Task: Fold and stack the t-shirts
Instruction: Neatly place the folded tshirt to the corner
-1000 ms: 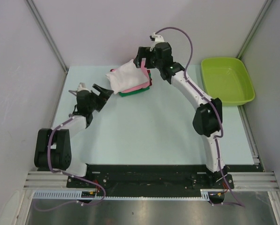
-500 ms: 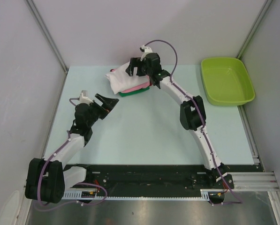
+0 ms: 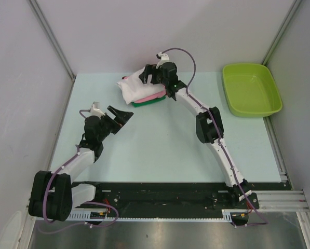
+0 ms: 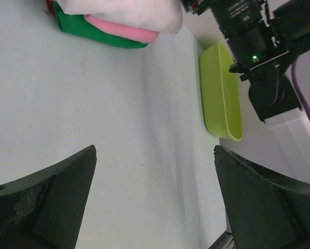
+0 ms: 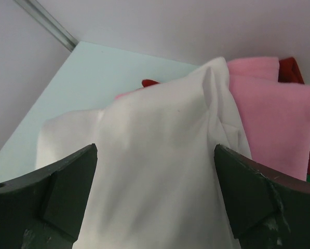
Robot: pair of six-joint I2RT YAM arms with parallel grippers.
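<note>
Your right gripper point(image 3: 147, 75), jaws spread and empty, hovers over the rumpled white t-shirt point(image 3: 133, 87) topping the pink t-shirt point(image 3: 153, 96) and green t-shirt point(image 3: 144, 103) near the far edge of the table point(image 3: 160, 150), so the stack looks to need only neatening: come down gently, mind the back wall point(image 3: 196, 31), while your left gripper point(image 3: 124, 114), spread too, has open surface around it
</note>
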